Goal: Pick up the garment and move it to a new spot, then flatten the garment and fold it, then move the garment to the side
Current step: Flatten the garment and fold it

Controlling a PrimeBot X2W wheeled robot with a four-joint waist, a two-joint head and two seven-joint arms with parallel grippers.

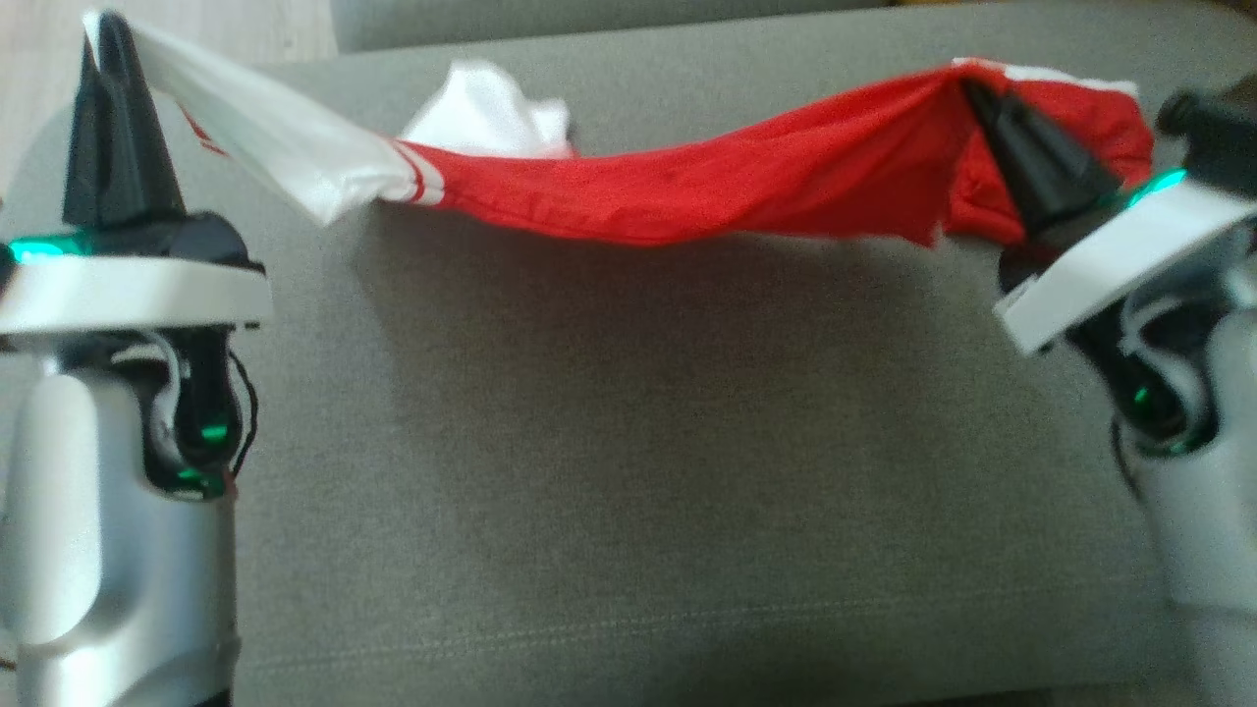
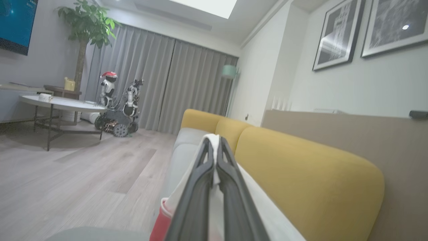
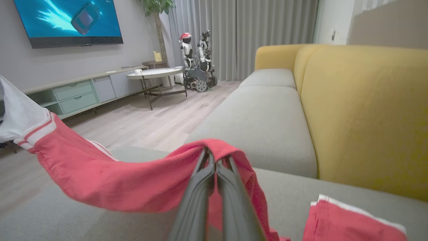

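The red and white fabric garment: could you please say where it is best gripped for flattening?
Grip the red and white fabric garment by its opposite ends, from the near side: left gripper on the white end, right gripper on the red. Held so, it hangs stretched.

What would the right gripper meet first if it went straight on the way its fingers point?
Beyond the red garment it grips, the right gripper probably meets the grey sofa seat; depth is unclear.

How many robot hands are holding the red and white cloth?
2. The left gripper pinches the white end of the garment at the head view's upper left; the right gripper pinches its red end at upper right.
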